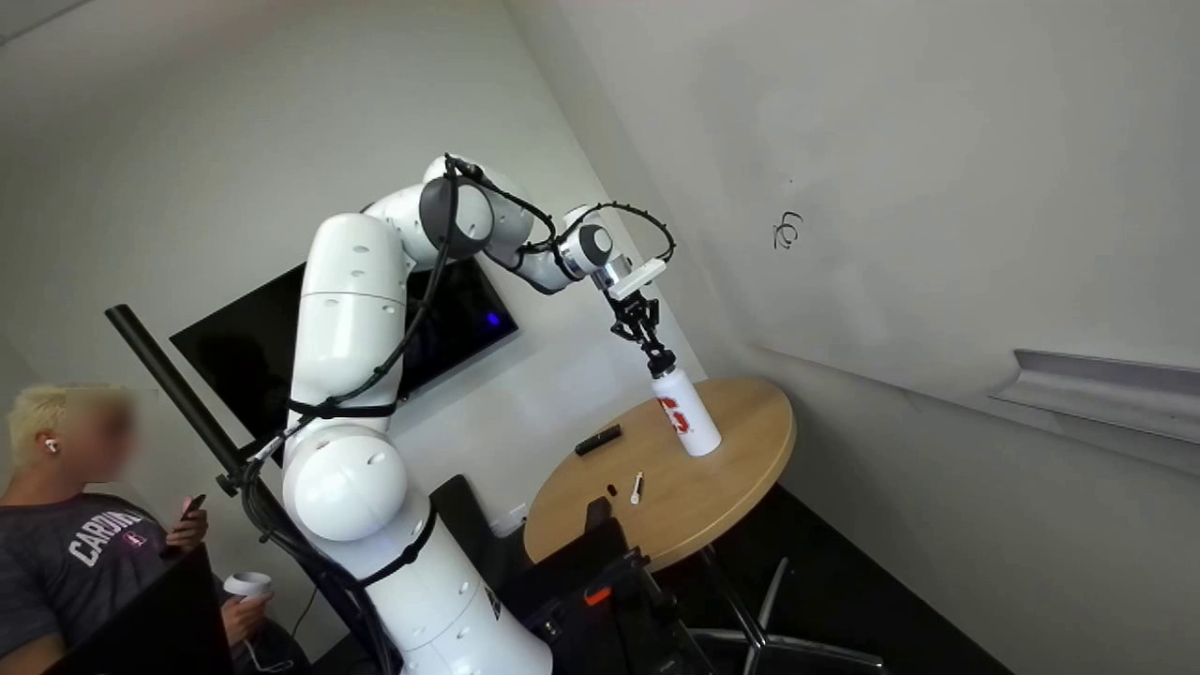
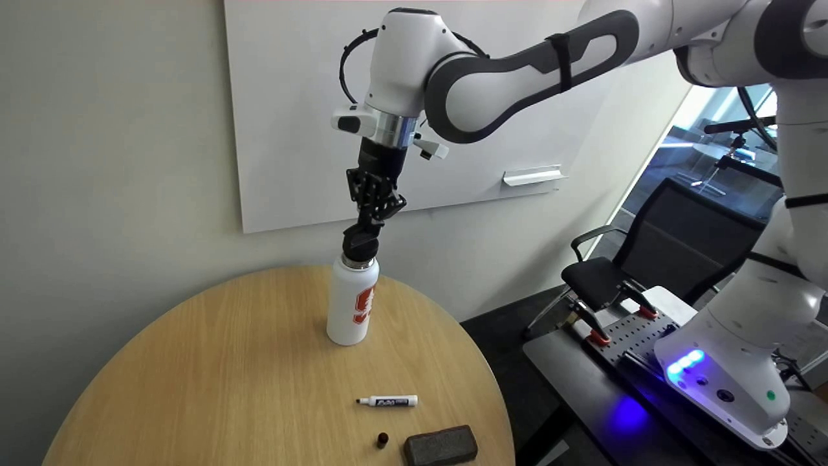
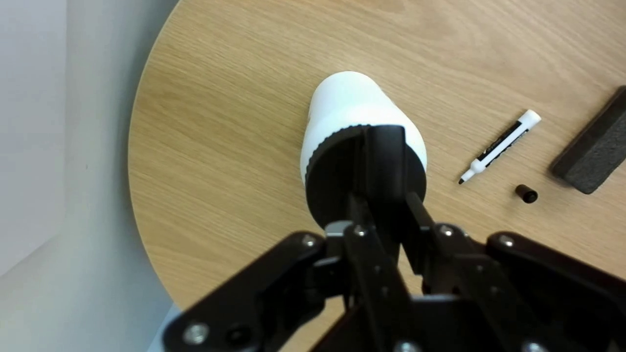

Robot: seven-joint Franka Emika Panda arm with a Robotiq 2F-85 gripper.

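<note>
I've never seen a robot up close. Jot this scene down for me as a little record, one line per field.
Grip: gripper shut on the top of the black lid
Below it: white bottle with red print
Bottle lifted or resting: hard to tell
Surface: round table, light wood look
Nearby on table: marker, uncapped; small black cap; dark block
Onlooker: person, in an exterior view, face blurred

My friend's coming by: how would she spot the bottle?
Find the round wooden table. Above it, black fingers are closed on the black lid of a bottle. Unlike the marker and dark block lying low, it is tall, white and red-printed.
</note>
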